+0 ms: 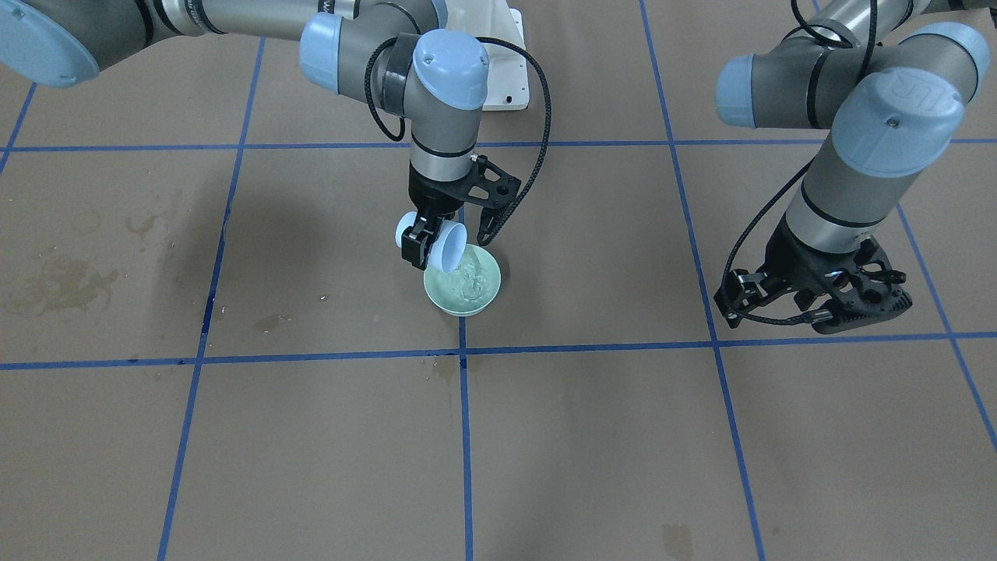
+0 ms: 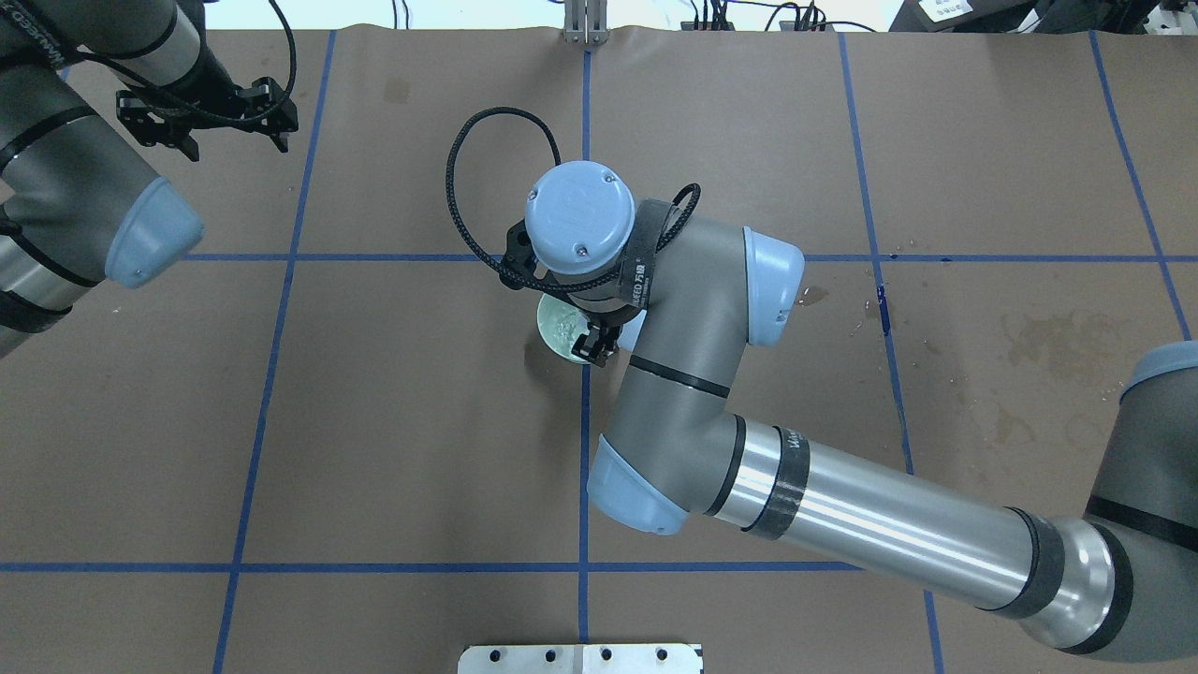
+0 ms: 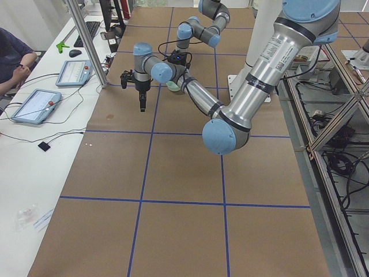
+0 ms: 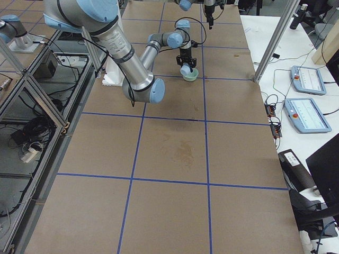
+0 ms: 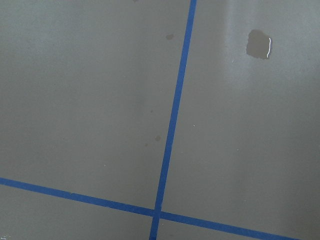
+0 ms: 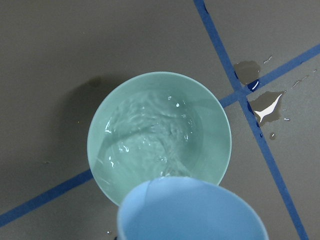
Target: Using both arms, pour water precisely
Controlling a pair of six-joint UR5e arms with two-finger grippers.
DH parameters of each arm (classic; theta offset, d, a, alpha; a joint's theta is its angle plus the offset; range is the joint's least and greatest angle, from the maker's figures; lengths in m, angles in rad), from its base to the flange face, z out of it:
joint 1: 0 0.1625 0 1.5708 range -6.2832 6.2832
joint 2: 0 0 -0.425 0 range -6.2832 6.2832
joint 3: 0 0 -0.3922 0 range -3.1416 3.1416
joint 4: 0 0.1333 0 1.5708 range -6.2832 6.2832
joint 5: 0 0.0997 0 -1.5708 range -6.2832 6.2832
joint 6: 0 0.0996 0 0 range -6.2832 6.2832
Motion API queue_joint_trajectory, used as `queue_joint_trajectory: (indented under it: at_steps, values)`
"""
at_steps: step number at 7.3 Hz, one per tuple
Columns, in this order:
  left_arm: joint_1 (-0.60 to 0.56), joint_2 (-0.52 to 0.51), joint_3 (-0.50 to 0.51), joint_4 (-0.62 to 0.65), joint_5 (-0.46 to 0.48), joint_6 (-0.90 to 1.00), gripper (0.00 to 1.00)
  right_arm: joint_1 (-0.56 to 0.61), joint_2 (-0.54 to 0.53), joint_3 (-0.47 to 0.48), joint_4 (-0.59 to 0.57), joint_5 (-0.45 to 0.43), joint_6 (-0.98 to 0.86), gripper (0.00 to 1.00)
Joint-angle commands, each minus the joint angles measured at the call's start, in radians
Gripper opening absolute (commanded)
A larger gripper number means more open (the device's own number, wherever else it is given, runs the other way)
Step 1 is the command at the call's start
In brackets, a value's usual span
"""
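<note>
My right gripper is shut on a pale blue cup, which is tipped over a pale green bowl near the table's middle. Water ripples in the bowl just beyond the cup's lip. From overhead the right wrist covers most of the bowl, and the right gripper shows at its edge. My left gripper hangs open and empty at the far left of the table, well away from the bowl. In the front view the left gripper sits on the right.
Small wet spots lie on the blue tape cross beside the bowl, and another puddle lies under the left wrist. Dried stains mark the brown paper. The white pedestal stands behind the bowl. A person sits at the side desk.
</note>
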Motion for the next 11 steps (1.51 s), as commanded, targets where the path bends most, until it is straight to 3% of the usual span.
queue_joint_trajectory:
  at_steps: [1, 5, 7, 9, 11]
  values:
    - [0.000, 0.000, 0.000, 0.000, 0.000, 0.000, 1.00, -0.003, 0.017, -0.030, -0.008, -0.001, -0.004, 0.00]
    - [0.000, 0.000, -0.005, 0.002, 0.000, -0.002, 1.00, 0.000, -0.013, 0.009, 0.025, -0.002, -0.015, 0.00]
    - [0.000, 0.000, -0.006, 0.002, 0.000, -0.005, 1.00, 0.005, -0.128, 0.107, 0.170, -0.004, 0.093, 0.00]
    - [0.000, 0.000, -0.023, 0.003, 0.000, -0.014, 1.00, 0.043, -0.232, 0.271, 0.243, -0.004, 0.328, 0.00]
    - [0.000, 0.000, -0.043, 0.009, 0.000, -0.015, 1.00, 0.193, -0.420, 0.464, 0.216, 0.013, 0.382, 0.00]
